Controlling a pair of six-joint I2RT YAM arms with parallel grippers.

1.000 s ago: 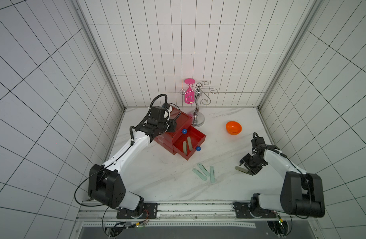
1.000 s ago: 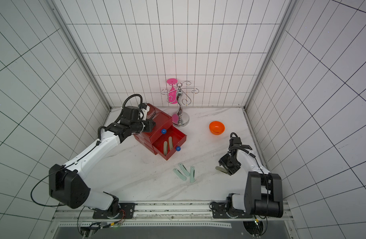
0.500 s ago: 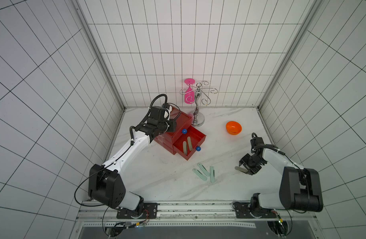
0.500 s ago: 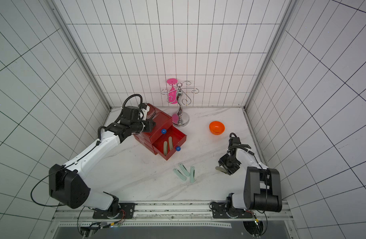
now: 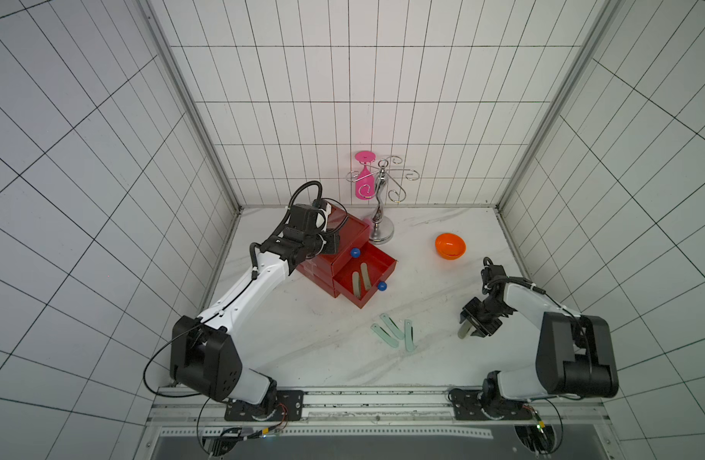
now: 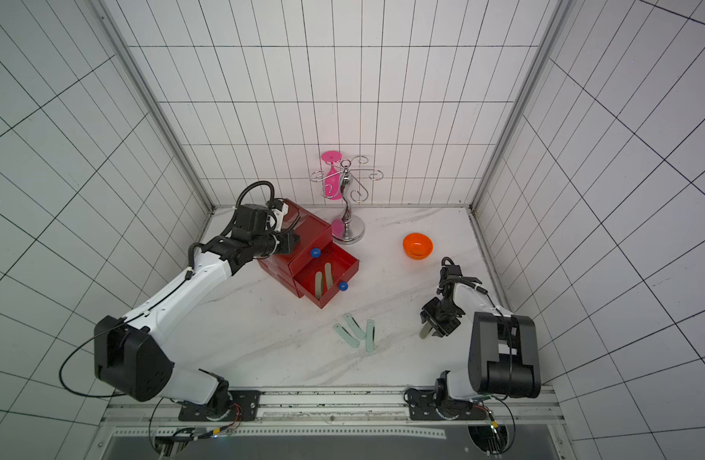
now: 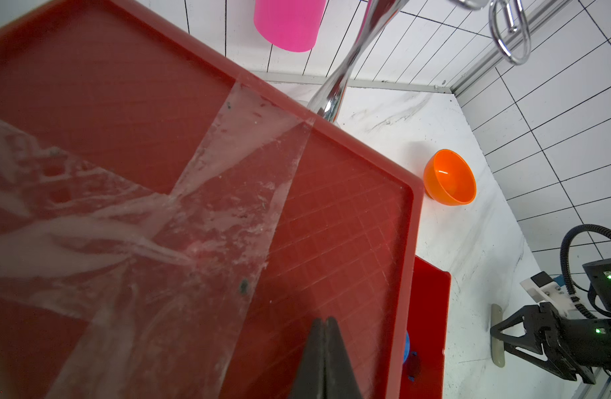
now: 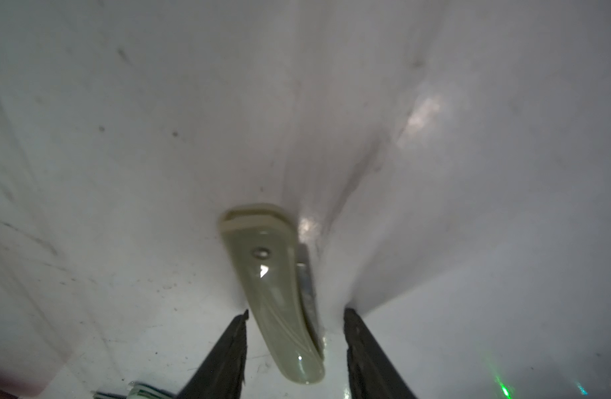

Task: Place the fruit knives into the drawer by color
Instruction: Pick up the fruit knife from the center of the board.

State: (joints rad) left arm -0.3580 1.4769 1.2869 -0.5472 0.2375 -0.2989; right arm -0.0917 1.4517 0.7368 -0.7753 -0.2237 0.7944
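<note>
The red drawer (image 5: 353, 233) (image 6: 311, 233) stands at the back left, its middle tray pulled out (image 5: 386, 265) with two grey-olive fruit knives (image 5: 359, 283) (image 6: 322, 283) lying in it. My left gripper (image 5: 330, 243) (image 7: 325, 319) is shut and rests on the taped top (image 7: 349, 224). Three mint green knives (image 5: 391, 326) (image 6: 353, 326) lie loose mid-table. At the right, a grey-olive knife (image 5: 464, 330) (image 8: 273, 293) lies flat on the table. My right gripper (image 5: 472, 328) (image 8: 296, 312) is open, one finger on each side of it, with small gaps.
An orange bowl (image 5: 449, 246) (image 7: 449, 178) sits at the back right. A chrome rack (image 5: 379, 223) holding a pink glass (image 5: 363, 187) stands behind the drawer. Blue knobs (image 5: 355, 252) stick out toward the table's middle. Tiled walls close in three sides.
The right gripper's jaws have narrowed around the grey-olive knife, and its arm has shifted slightly. The left arm has not moved.
</note>
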